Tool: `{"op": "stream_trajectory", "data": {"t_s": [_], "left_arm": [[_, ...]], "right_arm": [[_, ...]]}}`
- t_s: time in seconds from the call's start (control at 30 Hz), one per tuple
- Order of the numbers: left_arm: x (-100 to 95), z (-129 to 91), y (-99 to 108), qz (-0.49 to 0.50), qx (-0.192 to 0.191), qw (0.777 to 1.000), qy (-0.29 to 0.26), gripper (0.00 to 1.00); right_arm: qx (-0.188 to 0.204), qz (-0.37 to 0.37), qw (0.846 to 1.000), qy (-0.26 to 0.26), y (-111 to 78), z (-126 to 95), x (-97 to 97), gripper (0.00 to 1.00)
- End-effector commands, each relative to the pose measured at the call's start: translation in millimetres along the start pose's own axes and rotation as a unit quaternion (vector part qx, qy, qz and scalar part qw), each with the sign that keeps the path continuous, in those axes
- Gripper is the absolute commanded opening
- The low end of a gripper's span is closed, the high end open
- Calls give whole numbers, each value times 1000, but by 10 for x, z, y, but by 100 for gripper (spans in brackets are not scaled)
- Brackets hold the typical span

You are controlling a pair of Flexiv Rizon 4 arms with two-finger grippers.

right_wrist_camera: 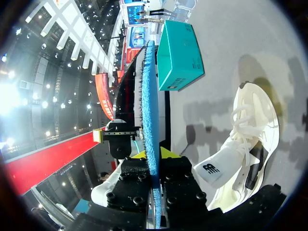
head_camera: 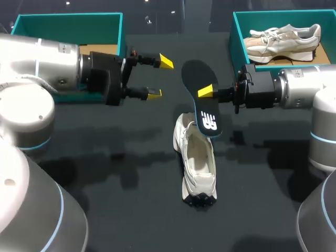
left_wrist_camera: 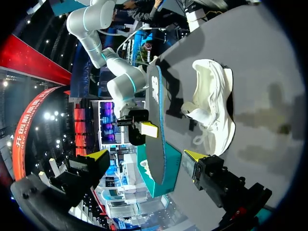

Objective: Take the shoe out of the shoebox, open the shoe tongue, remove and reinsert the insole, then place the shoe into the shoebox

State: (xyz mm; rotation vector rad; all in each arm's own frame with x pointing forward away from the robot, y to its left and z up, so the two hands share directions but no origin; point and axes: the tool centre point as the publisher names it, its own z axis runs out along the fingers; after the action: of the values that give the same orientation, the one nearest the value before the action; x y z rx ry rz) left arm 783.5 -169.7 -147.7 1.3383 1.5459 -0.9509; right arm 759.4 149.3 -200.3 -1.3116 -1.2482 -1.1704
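This is a robot manipulation station, more lab or demonstration bench than home. Two thick grey industrial arms flank a table (head_camera: 126, 157) with a matte black top: the left arm (head_camera: 31, 73) comes in at 9 o'clock and the right arm (head_camera: 304, 94) at 3 o'clock. The props look staged. One open teal shoebox (head_camera: 68, 23) sits at 11 o'clock. A second shoebox (head_camera: 241, 31) at 1 o'clock holds a beige shoe (head_camera: 283, 39). A white shoe (head_camera: 198, 163) lies at the centre, and the right claw (head_camera: 206, 91) pinches an insole (head_camera: 197, 73) above it.

The dark matte counter (head_camera: 131, 210) carries a white lace-up sneaker (head_camera: 198, 165) at its middle, an open teal cardboard shoebox (head_camera: 68, 23) far left and a second teal shoebox (head_camera: 239, 37) far right.
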Motion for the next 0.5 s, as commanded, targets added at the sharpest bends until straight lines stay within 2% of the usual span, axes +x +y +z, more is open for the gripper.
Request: {"op": "stream_trajectory", "data": {"t_s": [0.03,0.13,0.2,0.23,0.3,0.5], "left_arm": [[-291,26,262,-15,38,992,122,100],[-394,41,309,-23,56,986,155,100],[-452,60,335,-33,81,979,182,100],[-478,72,333,-22,68,974,215,100],[-552,21,293,72,-40,967,243,100],[-552,21,293,72,-40,967,243,100]], "right_arm": [[-1,0,1000,-1,-11,5,-2,0],[-1,0,1000,-1,-11,5,-2,0],[-1,0,1000,-1,-11,5,-2,0],[-1,0,1000,-1,-11,5,-2,0],[-1,0,1000,-1,-11,5,-2,0],[-1,0,1000,-1,-11,5,-2,0]]}}
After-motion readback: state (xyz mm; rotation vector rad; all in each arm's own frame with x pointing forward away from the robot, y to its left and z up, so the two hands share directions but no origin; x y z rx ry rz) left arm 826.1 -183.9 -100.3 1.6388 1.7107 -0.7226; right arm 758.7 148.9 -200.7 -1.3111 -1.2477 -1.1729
